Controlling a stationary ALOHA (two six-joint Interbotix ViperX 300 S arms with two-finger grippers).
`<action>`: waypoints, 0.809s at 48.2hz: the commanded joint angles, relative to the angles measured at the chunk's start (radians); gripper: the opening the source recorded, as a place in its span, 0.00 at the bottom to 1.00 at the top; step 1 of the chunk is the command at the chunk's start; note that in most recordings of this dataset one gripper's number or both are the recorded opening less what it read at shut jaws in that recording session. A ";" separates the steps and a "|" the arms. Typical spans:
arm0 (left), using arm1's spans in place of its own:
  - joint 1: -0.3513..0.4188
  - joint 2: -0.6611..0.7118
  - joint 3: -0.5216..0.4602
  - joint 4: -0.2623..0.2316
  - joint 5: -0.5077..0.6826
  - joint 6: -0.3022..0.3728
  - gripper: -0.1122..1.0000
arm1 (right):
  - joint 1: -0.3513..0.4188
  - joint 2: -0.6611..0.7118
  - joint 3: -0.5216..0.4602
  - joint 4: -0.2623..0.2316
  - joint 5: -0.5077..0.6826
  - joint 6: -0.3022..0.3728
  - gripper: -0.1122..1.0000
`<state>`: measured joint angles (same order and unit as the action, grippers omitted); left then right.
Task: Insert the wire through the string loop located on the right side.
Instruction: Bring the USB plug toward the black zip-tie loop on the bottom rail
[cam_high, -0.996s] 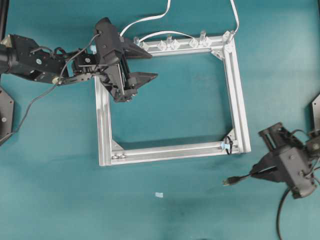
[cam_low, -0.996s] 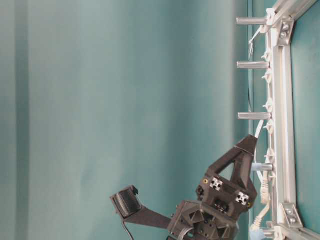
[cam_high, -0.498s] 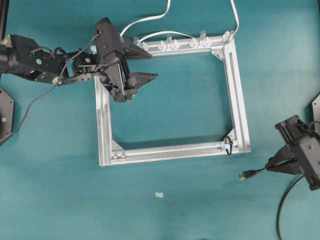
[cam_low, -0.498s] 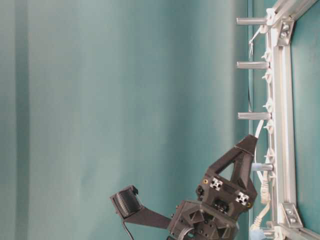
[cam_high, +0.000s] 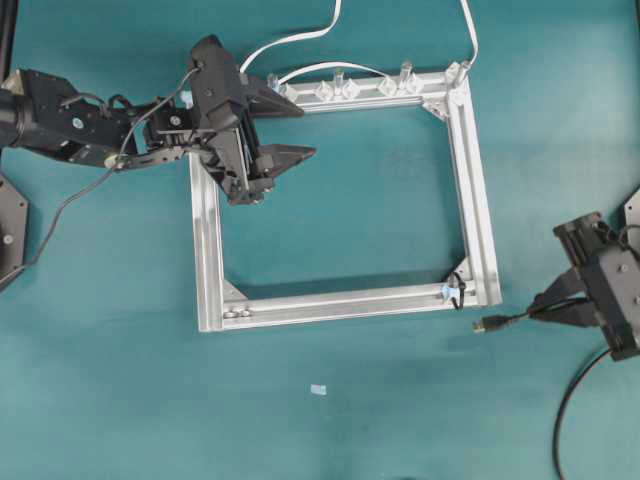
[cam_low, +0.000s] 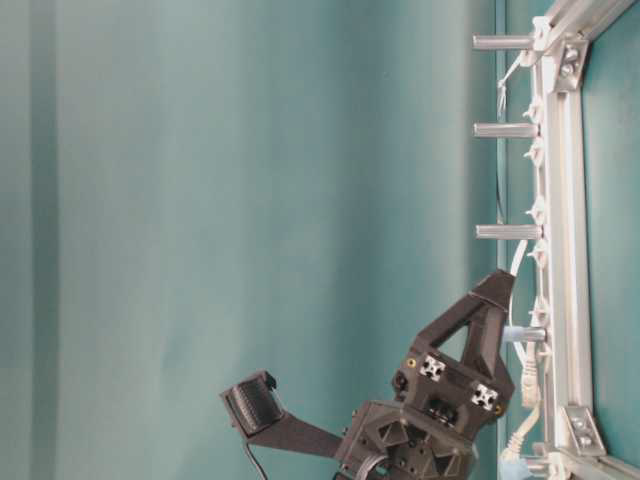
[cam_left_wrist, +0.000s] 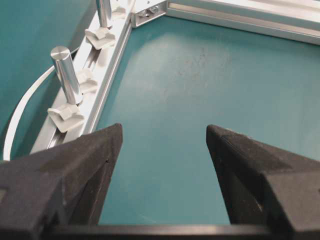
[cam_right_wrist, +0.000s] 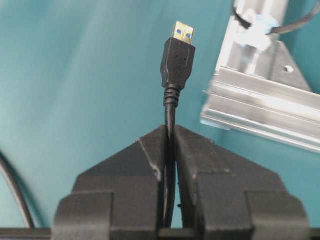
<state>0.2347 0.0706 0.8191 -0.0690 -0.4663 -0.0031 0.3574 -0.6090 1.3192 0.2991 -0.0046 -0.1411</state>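
Right claw (cam_high: 556, 305) with wire (cam_high: 500, 321), now nearer string loop (cam_high: 456, 292).

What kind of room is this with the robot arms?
Probably a robotics lab bench: a plain teal tabletop, a bare aluminium frame laid out as a practice rig, and a right end effector gripping the wire.

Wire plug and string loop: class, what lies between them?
Overhead view: bare teal table, then the edge of the frame corner, between the wire plug and the string loop.
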 joint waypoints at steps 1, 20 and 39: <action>-0.003 -0.031 -0.015 0.002 -0.005 -0.003 0.76 | -0.025 -0.021 0.002 -0.012 -0.020 -0.002 0.16; -0.003 -0.029 -0.014 0.003 -0.005 -0.003 0.76 | -0.126 -0.146 0.054 -0.035 -0.018 -0.002 0.16; -0.002 -0.031 -0.015 0.003 -0.005 -0.003 0.76 | -0.133 -0.173 0.061 -0.035 -0.018 0.000 0.16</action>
<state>0.2347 0.0706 0.8176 -0.0690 -0.4663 -0.0046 0.2270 -0.7869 1.3913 0.2669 -0.0184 -0.1411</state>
